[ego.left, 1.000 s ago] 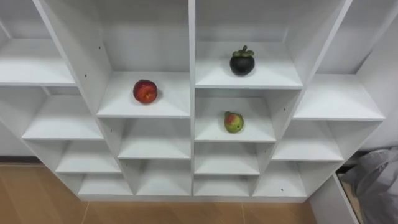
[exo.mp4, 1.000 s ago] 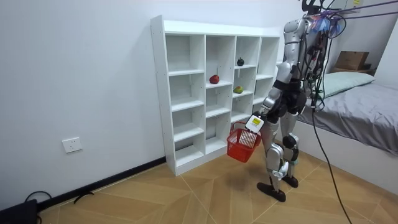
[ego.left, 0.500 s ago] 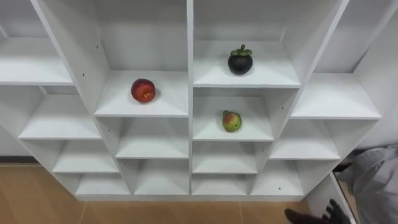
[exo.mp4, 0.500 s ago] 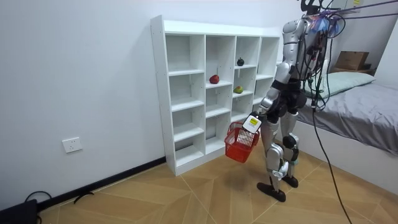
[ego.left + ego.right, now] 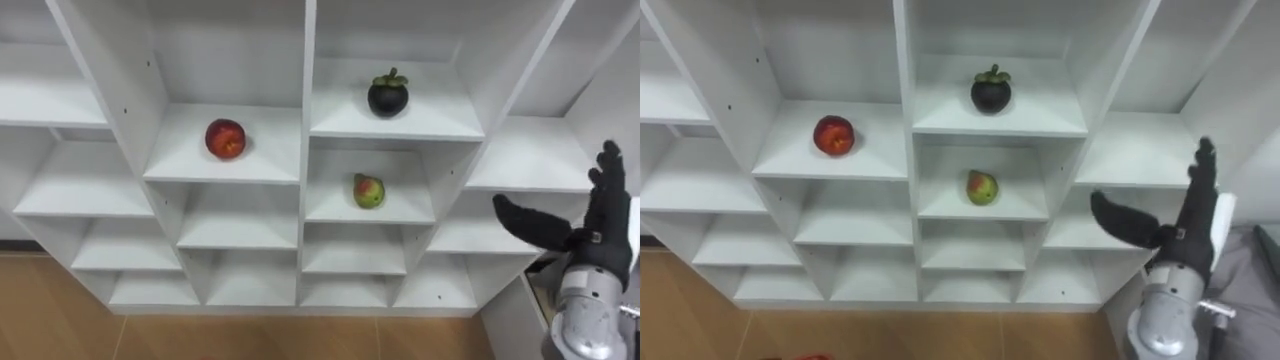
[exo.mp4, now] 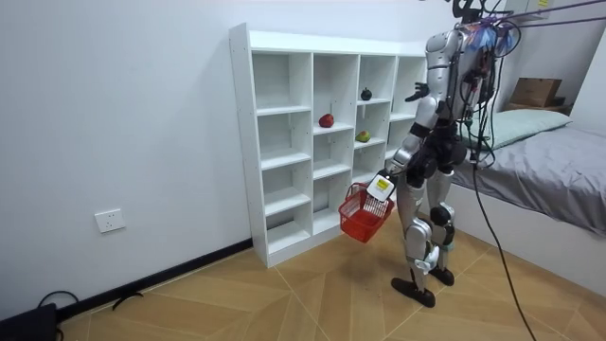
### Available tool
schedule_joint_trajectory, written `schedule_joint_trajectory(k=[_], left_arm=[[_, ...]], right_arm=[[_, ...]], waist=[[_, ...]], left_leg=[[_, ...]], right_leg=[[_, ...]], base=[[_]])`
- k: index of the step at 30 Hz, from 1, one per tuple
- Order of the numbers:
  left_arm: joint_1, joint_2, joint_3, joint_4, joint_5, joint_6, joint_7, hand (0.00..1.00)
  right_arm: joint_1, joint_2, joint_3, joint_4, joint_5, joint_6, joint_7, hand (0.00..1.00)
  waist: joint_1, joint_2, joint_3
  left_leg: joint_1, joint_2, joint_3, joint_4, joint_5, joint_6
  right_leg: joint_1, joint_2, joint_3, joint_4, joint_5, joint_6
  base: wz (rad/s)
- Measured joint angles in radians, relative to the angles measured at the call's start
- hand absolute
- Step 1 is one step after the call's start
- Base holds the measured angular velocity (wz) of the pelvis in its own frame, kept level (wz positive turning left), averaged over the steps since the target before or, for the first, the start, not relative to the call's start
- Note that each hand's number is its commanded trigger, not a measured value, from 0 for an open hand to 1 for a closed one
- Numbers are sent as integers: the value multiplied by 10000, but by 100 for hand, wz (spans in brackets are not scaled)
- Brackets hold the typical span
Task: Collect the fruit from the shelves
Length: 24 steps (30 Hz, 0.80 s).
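Observation:
Three fruits lie in the white closet (image 5: 304, 120). A red apple (image 5: 225, 138) is in the left-middle cell, and a dark mangosteen (image 5: 388, 95) sits one cell to the right and slightly higher. Below the mangosteen is a green-red pear (image 5: 368, 191). My right hand (image 5: 598, 240) is raised at the right, open with fingers straight, in front of the rightmost column and apart from every fruit. In the room view my left hand (image 6: 383, 180) hangs low, shut on the handle of a red basket (image 6: 365, 212).
I stand facing the closet's right half on a wooden floor (image 6: 284, 303). A bed (image 6: 554, 180) with grey bedding stands close behind me, at the room view's right. A wall socket (image 6: 110, 220) is on the wall at the room view's left.
My right hand has risen from the lower right edge to shelf height, fingers spread. The basket has swung up a little nearer the closet.

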Motion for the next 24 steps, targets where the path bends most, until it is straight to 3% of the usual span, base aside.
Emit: schedule_joint_trajectory(k=[14, 24], left_arm=[[10, 1, -36, 146, 177, 117, -271, 100], [-169, -10, -44, 229, 185, 166, -435, 100]], right_arm=[[-423, -401, 194, -2138, -2234, 6, -339, 0], [-532, -408, 1002, -3332, -2762, 6, -124, 0]], waist=[[380, -159, 8], [583, -76, 24]], left_leg=[[-32, 26, -8, 78, 4, -4], [-127, 37, -43, 66, 3, -6]], right_leg=[[9, 13, -35, 49, 30, -41], [-61, 25, -89, 35, 30, -41]], base=[[0], [0]])
